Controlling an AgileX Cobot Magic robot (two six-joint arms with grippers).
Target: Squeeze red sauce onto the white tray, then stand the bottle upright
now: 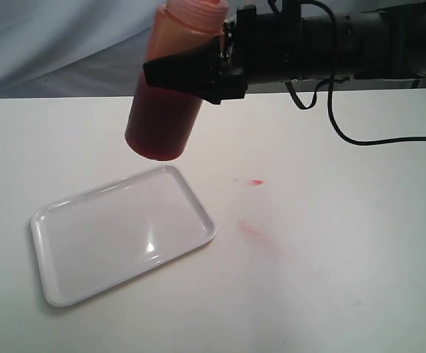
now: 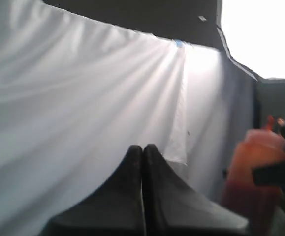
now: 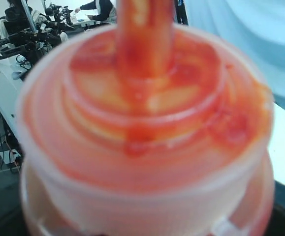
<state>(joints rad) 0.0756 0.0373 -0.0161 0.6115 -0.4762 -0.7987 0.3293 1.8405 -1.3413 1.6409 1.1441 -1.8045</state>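
The bottle hangs in the air, base down and tilted a little, over the far corner of the white tray. My right gripper is shut on the bottle's upper body, reaching in from the right. Dark red sauce shows through the bottle's lower half. In the right wrist view the bottle's smeared shoulder and nozzle fill the picture and hide the fingers. The tray's surface shows only glossy white. My left gripper is shut on nothing, faces the white cloth, and sees the bottle off to one side.
A small red spot and a faint pink smear mark the white table right of the tray. A black cable droops from the right arm onto the table. White cloth hangs behind the table.
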